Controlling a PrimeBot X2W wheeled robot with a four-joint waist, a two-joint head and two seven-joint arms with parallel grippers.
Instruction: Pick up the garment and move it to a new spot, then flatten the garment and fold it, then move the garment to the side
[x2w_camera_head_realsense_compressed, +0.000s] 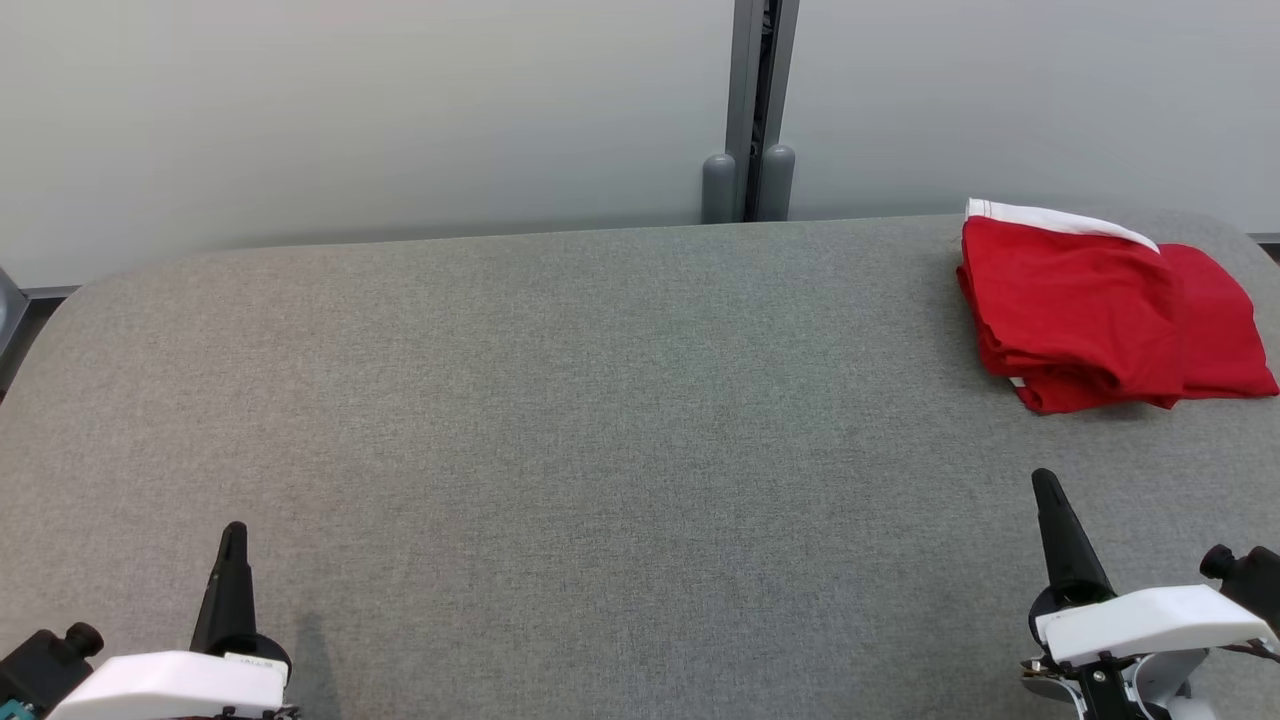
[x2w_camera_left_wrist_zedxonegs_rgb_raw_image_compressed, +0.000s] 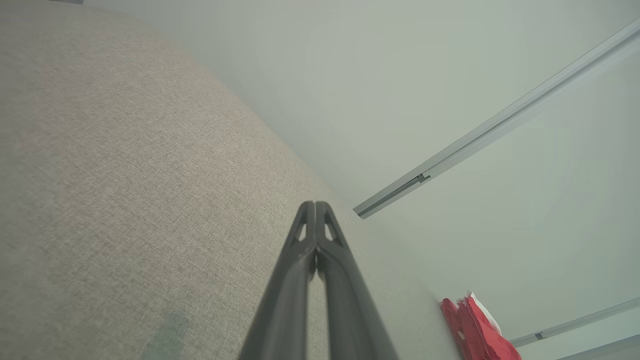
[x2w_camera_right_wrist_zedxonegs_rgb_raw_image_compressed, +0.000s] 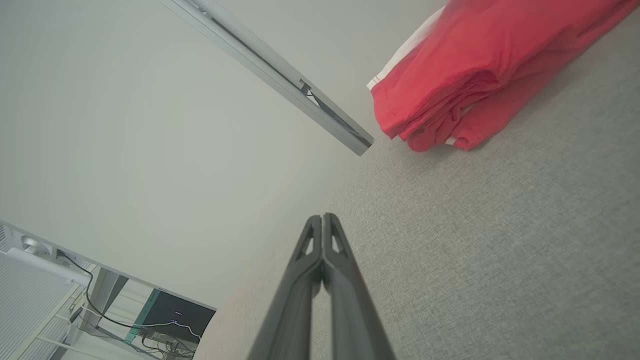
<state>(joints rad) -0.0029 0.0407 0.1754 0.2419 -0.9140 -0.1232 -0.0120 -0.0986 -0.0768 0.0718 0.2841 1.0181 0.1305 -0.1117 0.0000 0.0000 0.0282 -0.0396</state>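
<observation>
Left tool (x2w_camera_head_realsense_compressed: 234, 530), right tool (x2w_camera_head_realsense_compressed: 1043, 478): each closed, empty, apart from folded red garment (x2w_camera_head_realsense_compressed: 1090, 310).

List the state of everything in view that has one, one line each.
garment, folded in loose layers, lying at the far right corner of the table, nothing touching it
left tool, shut, empty, at the near left over the table
right tool, shut, empty, at the near right, short of the garment
</observation>
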